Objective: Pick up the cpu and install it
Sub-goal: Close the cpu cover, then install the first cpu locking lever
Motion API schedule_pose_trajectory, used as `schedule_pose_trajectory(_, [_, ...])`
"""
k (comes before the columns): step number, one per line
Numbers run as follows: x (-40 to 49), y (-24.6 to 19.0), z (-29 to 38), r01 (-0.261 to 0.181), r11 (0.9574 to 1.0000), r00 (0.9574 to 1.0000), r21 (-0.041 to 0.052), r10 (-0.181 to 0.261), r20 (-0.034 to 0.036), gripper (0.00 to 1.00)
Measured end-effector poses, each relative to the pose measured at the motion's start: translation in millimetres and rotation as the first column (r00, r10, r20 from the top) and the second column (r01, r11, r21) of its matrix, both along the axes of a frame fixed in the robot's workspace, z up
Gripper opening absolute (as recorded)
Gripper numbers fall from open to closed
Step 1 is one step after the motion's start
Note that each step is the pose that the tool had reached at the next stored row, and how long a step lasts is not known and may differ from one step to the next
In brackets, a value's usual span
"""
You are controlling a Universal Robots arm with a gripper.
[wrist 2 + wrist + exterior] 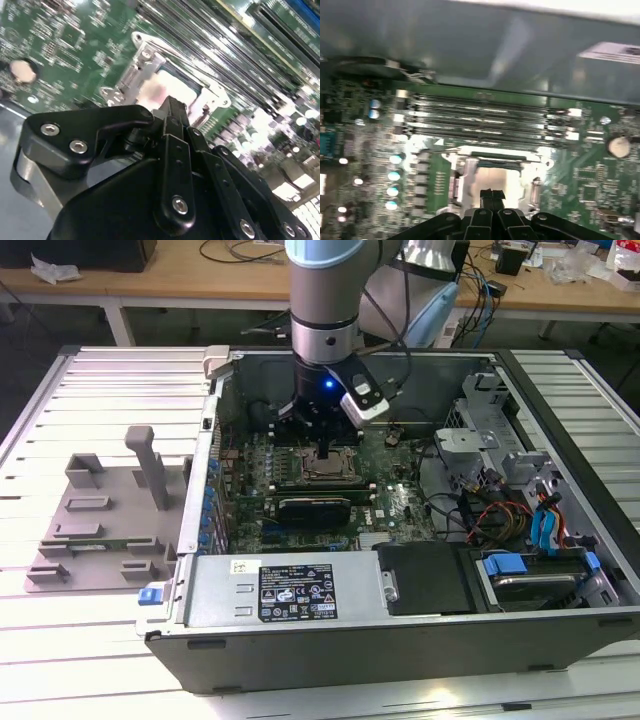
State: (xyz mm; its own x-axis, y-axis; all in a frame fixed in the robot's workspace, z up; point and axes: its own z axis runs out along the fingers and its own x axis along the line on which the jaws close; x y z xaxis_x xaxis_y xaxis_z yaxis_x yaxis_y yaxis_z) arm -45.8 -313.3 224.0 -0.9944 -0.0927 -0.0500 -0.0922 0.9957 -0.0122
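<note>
The arm (325, 300) reaches down from the upper middle of the exterior view into the open computer case (400, 640), which lies on its side on a slatted metal surface (60, 660). Its fingers (328, 448) hang over the socket area of the green motherboard (400, 505), a little toward the exterior view's left of the case's centre. In both wrist views the two black fingers (487, 196) (172, 112) are drawn tight together with no gap showing between their tips, and nothing can be seen pinched between them. Just past the tips lies the cpu (495, 179) (167, 90), a pale silver-grey square lying flat inside the shiny metal socket frame (455, 175) (145, 55). Whether the tips touch its top or stop just short of it cannot be told. Beside the socket, in the first wrist view, run the long parallel memory slots (480, 117), with a round coin battery (619, 146) on the board well off to one side. At the lower left of the exterior view, outside the case and well apart from the arm, a grey plastic fixture block (100, 520) sits on the surface. Along the case's near wall sits a grey metal box with a black label (297, 592).
</note>
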Motion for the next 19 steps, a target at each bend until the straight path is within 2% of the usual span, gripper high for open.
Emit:
schedule_pose_trajectory(2, [0.7,0.0,4.0,0.0,1.0,1.0,-0.0001,0.0,0.0,0.11])
schedule_pose_trajectory(4, [0.8,0.0,11.5,0.0,1.0,1.0,0.0,0.0,0.0001,0.11])
schedule_pose_trajectory(6, [0.8,-1.4,13.9,0.0,1.0,1.0,0.0,0.0,0.0,0.11])
schedule_pose_trajectory(19, [0.8,-2.9,14.4,0.0,1.0,1.0,0.0005,0.0,0.0,0.11])
